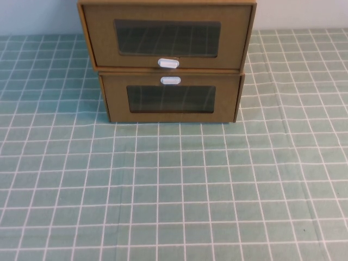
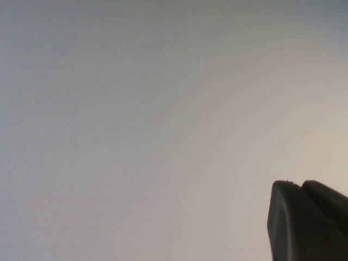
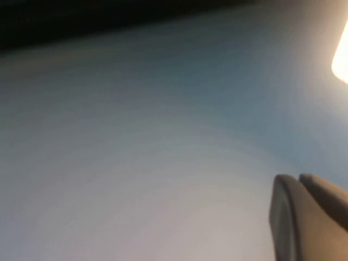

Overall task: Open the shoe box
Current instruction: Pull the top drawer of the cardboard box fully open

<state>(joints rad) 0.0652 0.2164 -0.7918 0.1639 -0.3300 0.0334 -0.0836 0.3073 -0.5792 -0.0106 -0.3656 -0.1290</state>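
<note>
Two brown cardboard shoe boxes stand stacked at the back middle of the table in the high view. The upper box (image 1: 166,35) and the lower box (image 1: 171,98) each have a dark window in the front and a white handle, upper handle (image 1: 168,63), lower handle (image 1: 171,80). Both fronts look closed. Neither arm shows in the high view. In the left wrist view my left gripper (image 2: 299,184) is shut, empty, and faces a blank pale surface. In the right wrist view my right gripper (image 3: 298,176) is likewise shut and holds nothing.
A green checked cloth (image 1: 174,190) covers the table in front of and beside the boxes. A pale wall (image 1: 38,16) runs behind them. A bright light spot (image 3: 341,57) shows in the right wrist view.
</note>
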